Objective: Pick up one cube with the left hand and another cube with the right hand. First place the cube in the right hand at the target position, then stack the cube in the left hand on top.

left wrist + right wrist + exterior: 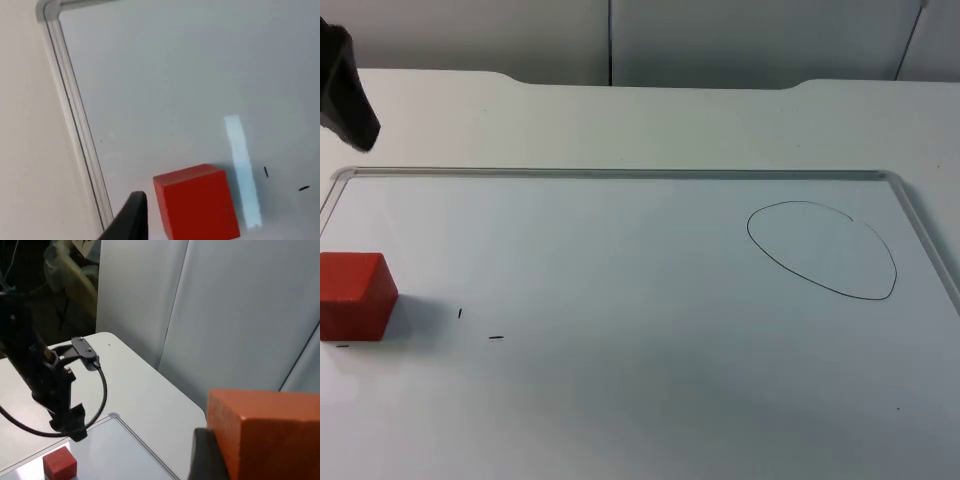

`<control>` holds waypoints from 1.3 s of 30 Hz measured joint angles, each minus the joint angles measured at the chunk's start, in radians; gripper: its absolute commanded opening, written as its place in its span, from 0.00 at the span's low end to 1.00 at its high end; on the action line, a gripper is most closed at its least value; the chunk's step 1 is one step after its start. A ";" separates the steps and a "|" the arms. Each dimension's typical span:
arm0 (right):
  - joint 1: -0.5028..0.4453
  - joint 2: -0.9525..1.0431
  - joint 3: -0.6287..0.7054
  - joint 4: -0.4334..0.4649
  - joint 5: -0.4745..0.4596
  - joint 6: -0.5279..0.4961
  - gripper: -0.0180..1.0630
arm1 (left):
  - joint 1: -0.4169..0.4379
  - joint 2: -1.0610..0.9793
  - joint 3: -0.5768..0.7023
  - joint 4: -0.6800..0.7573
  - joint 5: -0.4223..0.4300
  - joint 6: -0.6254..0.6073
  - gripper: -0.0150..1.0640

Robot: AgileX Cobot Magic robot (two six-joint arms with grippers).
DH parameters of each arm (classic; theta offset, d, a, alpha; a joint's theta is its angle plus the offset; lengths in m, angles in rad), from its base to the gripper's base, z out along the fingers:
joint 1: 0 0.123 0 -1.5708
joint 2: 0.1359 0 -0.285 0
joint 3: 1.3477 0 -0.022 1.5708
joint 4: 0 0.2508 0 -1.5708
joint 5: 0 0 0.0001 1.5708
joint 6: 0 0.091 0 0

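Observation:
One red cube [355, 295] rests on the whiteboard near its left edge, also seen in the left wrist view [197, 202] and far off in the right wrist view [60, 462]. My left gripper [72, 429] hangs just above and behind this cube, apart from it; the left arm [345, 95] enters at the top view's upper left. A second red cube [265, 432] is held up in the air, close to the camera, with my right gripper [265, 462] shut on it. The target is a hand-drawn oval [820, 250] on the board's right side.
The whiteboard's metal frame [620, 174] runs along the back and sides, and its left rail [75, 115] lies close to the resting cube. Small black marks [496, 337] sit right of that cube. The grey partition wall [720, 40] stands behind the table.

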State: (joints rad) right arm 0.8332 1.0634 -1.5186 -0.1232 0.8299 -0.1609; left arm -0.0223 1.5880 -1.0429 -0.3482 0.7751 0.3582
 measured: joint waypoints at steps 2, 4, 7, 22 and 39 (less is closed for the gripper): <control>0.000 0.000 0.000 -0.002 -0.002 0.000 0.01 | 0.000 0.063 -0.006 0.007 0.000 -0.007 0.99; 0.000 0.000 0.000 -0.003 -0.002 0.000 0.01 | 0.000 0.092 -0.006 0.009 0.000 -0.013 0.99; 0.000 0.000 0.000 -0.003 -0.002 0.000 0.01 | 0.000 0.156 -0.006 0.014 0.005 -0.024 0.99; 0.000 0.000 0.000 -0.003 -0.002 0.000 0.01 | 0.000 0.227 -0.006 0.016 0.023 -0.044 0.98; 0.000 0.000 0.000 -0.007 0.002 -0.012 0.01 | -0.052 0.323 0.006 0.110 -0.077 -0.168 0.98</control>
State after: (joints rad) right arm 0.8332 1.0634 -1.5186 -0.1302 0.8322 -0.1726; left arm -0.0746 1.9109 -1.0367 -0.2383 0.6984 0.1901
